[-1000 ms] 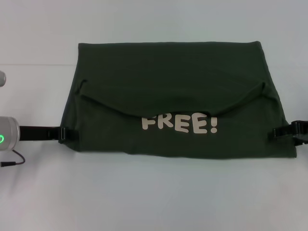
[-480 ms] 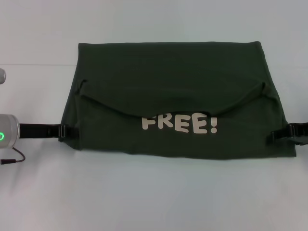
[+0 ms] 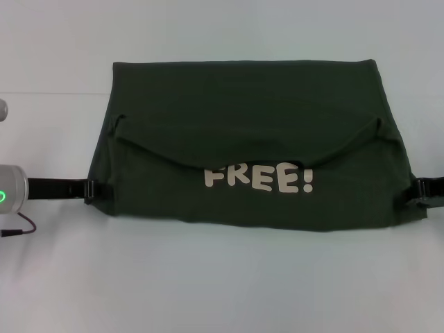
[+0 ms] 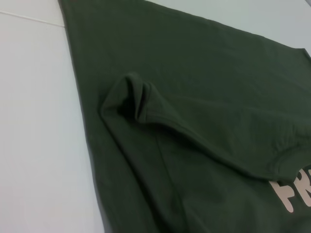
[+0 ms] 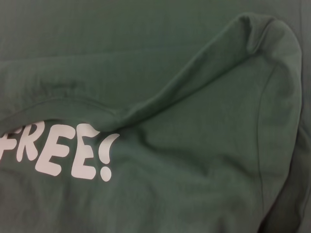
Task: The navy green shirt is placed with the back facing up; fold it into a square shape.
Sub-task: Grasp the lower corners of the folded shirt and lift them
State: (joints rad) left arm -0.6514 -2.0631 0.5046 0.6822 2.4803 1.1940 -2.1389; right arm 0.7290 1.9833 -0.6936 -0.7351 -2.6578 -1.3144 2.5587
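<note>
The navy green shirt [image 3: 243, 104] lies on the white table as a wide folded rectangle. Its upper layer hangs down in a curve over the pale "FREE!" letters [image 3: 258, 179]. My left gripper [image 3: 97, 190] sits at the shirt's lower left edge, touching the cloth. At the lower right edge, my right gripper [image 3: 420, 193] just reaches the fabric. The left wrist view looks along the shirt [image 4: 194, 97] and a bunched sleeve fold [image 4: 131, 97]. In the right wrist view the shirt [image 5: 194, 160] fills the frame, with the letters [image 5: 63, 155] under a fold.
The white table [image 3: 222, 277] stretches bare in front of the shirt and behind it. The left arm's silver wrist [image 3: 10, 194] shows a green light, and a thin cable [image 3: 17, 229] trails on the table below it.
My right gripper first pushed slightly inward, then began to close on the shirt's edge. The shirt's lower right corner shifted a little. The left gripper has stayed put.
</note>
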